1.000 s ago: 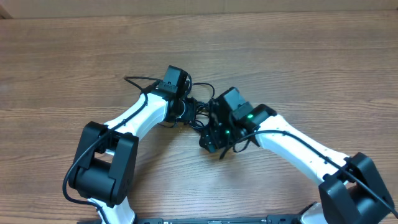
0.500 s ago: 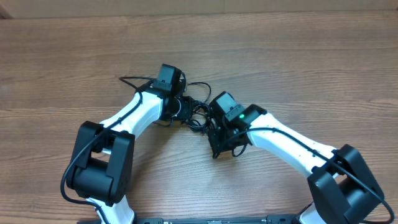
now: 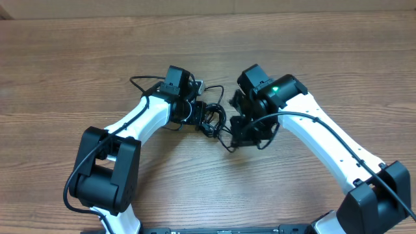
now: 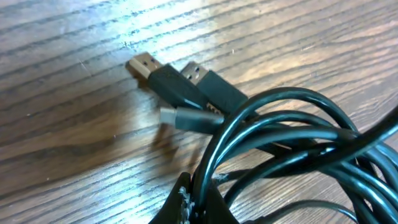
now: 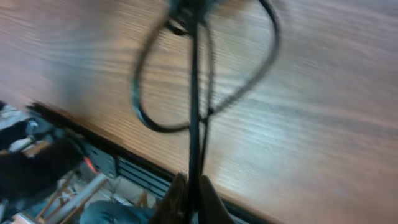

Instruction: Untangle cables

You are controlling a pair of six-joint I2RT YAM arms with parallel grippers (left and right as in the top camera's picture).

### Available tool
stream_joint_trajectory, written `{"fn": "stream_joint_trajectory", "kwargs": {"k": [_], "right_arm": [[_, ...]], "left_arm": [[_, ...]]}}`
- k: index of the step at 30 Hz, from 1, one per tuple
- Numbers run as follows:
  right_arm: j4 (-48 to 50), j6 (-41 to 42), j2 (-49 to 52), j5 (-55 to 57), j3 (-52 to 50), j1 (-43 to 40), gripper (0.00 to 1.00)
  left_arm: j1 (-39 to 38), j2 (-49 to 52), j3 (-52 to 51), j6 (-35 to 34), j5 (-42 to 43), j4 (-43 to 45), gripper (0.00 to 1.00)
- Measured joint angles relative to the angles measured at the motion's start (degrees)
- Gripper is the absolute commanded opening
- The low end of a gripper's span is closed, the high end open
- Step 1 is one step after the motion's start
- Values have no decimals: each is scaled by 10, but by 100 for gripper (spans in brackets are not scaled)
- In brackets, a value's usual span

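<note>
**A:** Bare wood-grain table (image 3: pixel 325 52) on every side. Where's the work?

**B:** Between the two arms. Nearest us, the right end effector (image 5: pixel 188 200) is closed on one strand of the cables (image 3: pixel 213 121). That strand runs straight out from its fingers, with a loose loop hanging round it.

**A:** And the tangle itself?

**B:** Just beside that arm, on its left, low over the table. On the tangle's far side, the left end effector (image 4: pixel 191 208) is pinched shut on the bundle's looped cords.

**A:** So both are holding?

**B:** Both, as I read it. The bundle lies roughly crosswise, arm to arm. The left is right at the knot, and the right has the longer free run.

**A:** Plugs?

**B:** Three plugs (image 4: pixel 180 93) lie past the left fingers, flat on the wood, close together, just outside the loops.

**A:** Then the pull should go rightward, away from the left grip?

**B:** I'd judge so. The right strand looks straight, maybe taut, so go gently.
</note>
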Motion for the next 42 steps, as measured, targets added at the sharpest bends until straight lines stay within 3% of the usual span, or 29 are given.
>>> {"fn": "stream_joint_trajectory", "kwargs": {"k": [5, 7, 10, 11, 17, 23, 32, 35, 37, 39, 40, 42], "right_arm": [[-56, 0, 0, 50, 0, -4, 4], [-48, 2, 0, 62, 0, -5, 38], [-29, 1, 0, 67, 0, -7, 67], [-22, 2, 0, 69, 0, -7, 72], [32, -2, 0, 48, -2, -7, 83], [136, -2, 0, 39, -52, 7, 80], [376, -2, -1, 37, -188, 32, 73], [462, -2, -1, 38, -233, 39, 58], [506, -4, -1, 39, -255, 42, 39], [532, -1, -1, 43, -271, 42, 8], [538, 0, -1, 46, -275, 42, 4], [538, 2, -1, 48, -277, 42, 4]], "left_arm": [[9, 0, 0, -1, -16, -3, 4], [14, 0, 0, -1, -20, -4, 4], [18, 0, 0, -4, -23, -7, 4], [20, 0, 0, -8, -24, -9, 4], [38, 0, 0, -39, -26, -25, 4], [76, 0, 0, -60, 2, -33, 4], [95, 0, 0, -61, 76, -36, 4], [95, 0, 0, -62, 100, -35, 4], [95, 0, 0, -62, 114, -35, 4], [95, 0, 0, -61, 128, -35, 4], [96, 0, 0, -62, 136, -35, 4], [99, 0, 0, -62, 155, -33, 4]]}}
